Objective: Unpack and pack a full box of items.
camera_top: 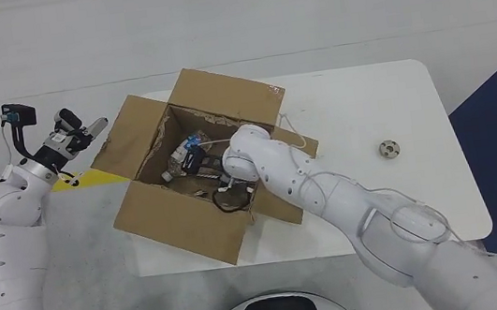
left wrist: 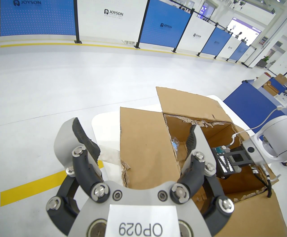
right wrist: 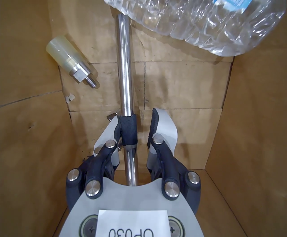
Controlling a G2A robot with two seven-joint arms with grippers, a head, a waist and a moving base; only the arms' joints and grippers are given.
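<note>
Could go wrong: right gripper (right wrist: 138, 117) is open around the rod (right wrist: 124, 67) with only one pad touching, so a squeeze might roll it off, and the bottle (right wrist: 201, 22) lying over its far end could snag. Rod's inside the box (camera_top: 173, 226), long axis pointing straight ahead of the fingers. Left gripper (left wrist: 135, 125) hangs open at the box's 9 o'clock.

Clear bottle (right wrist: 197, 24) mostly beyond the right wrist view's edge.

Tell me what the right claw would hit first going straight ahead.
Likely the box cardboard ahead, though depth is unclear. The shiny rod lies between the right claw fingers, running alongside.
</note>
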